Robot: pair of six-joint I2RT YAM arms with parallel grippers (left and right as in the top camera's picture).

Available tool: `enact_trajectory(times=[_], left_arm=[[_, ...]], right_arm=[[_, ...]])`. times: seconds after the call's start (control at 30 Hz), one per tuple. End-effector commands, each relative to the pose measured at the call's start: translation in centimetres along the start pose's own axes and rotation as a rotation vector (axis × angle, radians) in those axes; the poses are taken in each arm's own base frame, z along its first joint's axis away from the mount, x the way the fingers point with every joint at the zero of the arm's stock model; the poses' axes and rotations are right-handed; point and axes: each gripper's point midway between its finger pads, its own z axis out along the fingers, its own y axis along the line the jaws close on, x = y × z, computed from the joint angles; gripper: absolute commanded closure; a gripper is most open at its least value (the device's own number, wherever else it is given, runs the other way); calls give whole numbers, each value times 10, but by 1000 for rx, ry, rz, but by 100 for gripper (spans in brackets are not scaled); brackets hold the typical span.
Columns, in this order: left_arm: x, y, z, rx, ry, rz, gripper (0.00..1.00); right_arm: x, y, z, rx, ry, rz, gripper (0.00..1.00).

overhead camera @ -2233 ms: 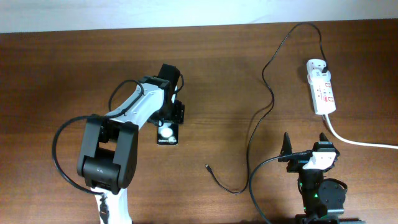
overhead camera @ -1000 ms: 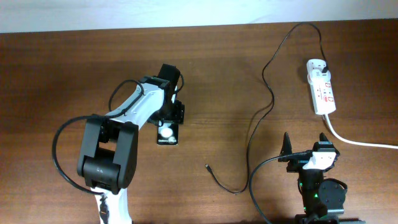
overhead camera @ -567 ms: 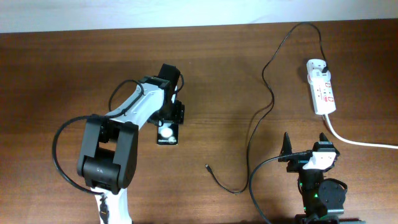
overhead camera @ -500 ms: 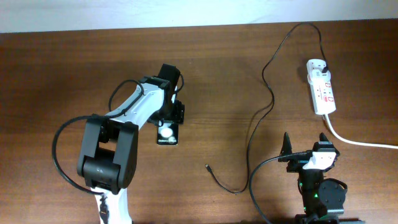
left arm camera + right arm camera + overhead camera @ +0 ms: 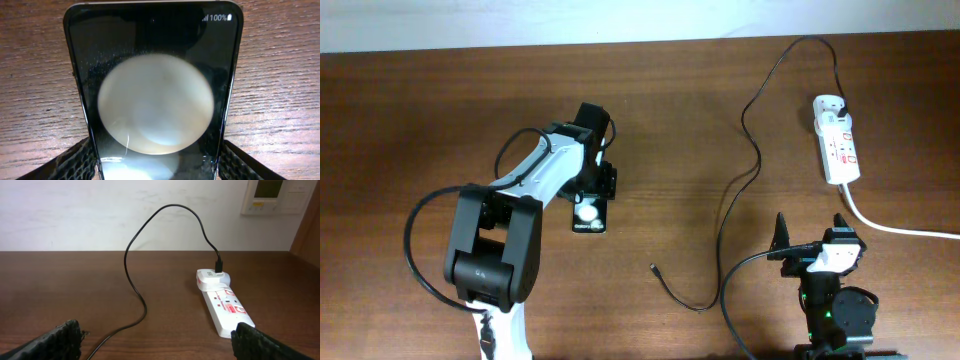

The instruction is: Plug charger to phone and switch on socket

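Observation:
The black phone (image 5: 589,214) lies flat on the wooden table, its screen filling the left wrist view (image 5: 155,100) with a big round glare. My left gripper (image 5: 591,198) is shut on the phone, one finger (image 5: 75,162) against each long edge. The charger's thin black cable (image 5: 725,215) snakes across the table, and its small plug tip (image 5: 653,267) lies loose below and to the right of the phone. Its other end enters a white block on the socket (image 5: 840,148), seen too from the right wrist (image 5: 227,307). My right gripper (image 5: 813,232) stands open and empty near the front edge.
The socket's thick white cord (image 5: 895,226) runs off the right edge of the table. In the right wrist view a pale wall stands behind the table, with a wall panel (image 5: 270,195) at the upper right.

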Motion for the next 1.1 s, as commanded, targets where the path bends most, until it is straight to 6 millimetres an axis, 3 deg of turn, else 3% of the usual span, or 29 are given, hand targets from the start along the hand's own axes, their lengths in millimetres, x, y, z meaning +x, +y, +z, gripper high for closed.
enact_trajectory(times=[0.0,0.87,0.9,1.0,1.07], left_arm=[[9,-2,8,23,46,-5,44],[4,-3,8,28,24,-5,43],[4,-3,8,28,24,-5,41],[4,-3,8,28,24,-4,22],[4,-3,9,28,25,-4,20]], right_arm=[[3,3,0,-14,7,3,2],[3,3,0,-14,8,2,1],[6,3,1,-14,22,2,2],[17,3,3,-14,69,0,2],[22,3,4,-14,93,-1,2]])
